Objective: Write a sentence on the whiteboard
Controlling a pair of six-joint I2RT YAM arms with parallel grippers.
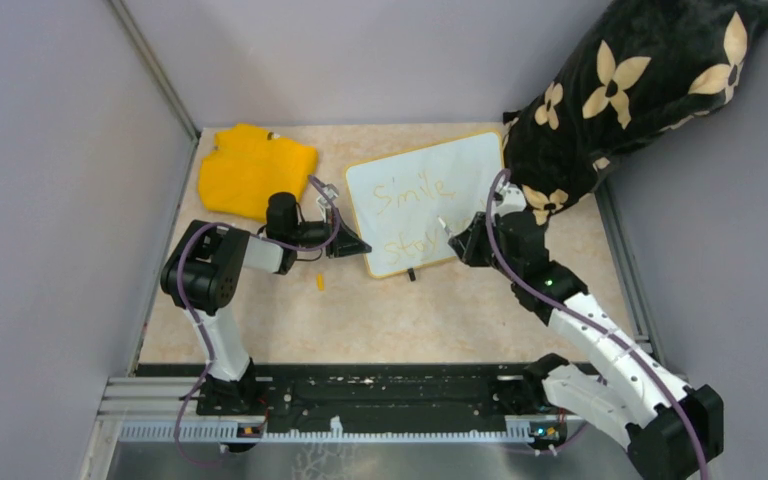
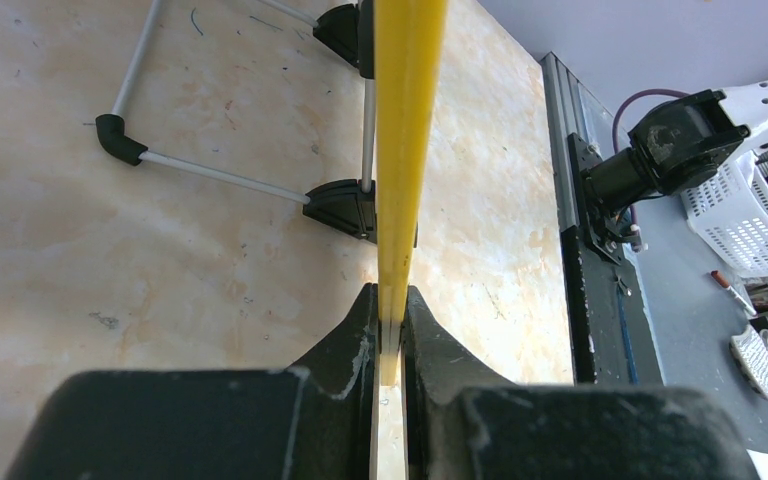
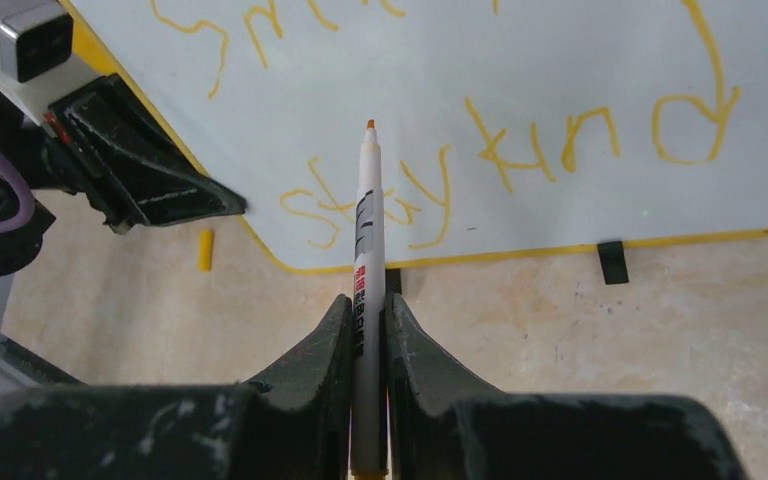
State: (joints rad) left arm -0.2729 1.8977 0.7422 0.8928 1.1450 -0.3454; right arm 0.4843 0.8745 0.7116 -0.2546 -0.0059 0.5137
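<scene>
The whiteboard stands propped on the table, white with a thin yellow rim. The sentence reads "Smile" above "Stay kind" in yellow-orange marker. My left gripper is shut on the board's left edge, and in the left wrist view the yellow rim runs between the fingers. My right gripper is shut on a white marker, seen in the right wrist view. Its orange tip points at the board just above "Stay". I cannot tell whether the tip touches.
A yellow cloth lies at the back left. A black flowered pillow leans behind the board's right corner. A small yellow marker cap lies on the table near the left gripper. The board's wire stand and black clip feet show.
</scene>
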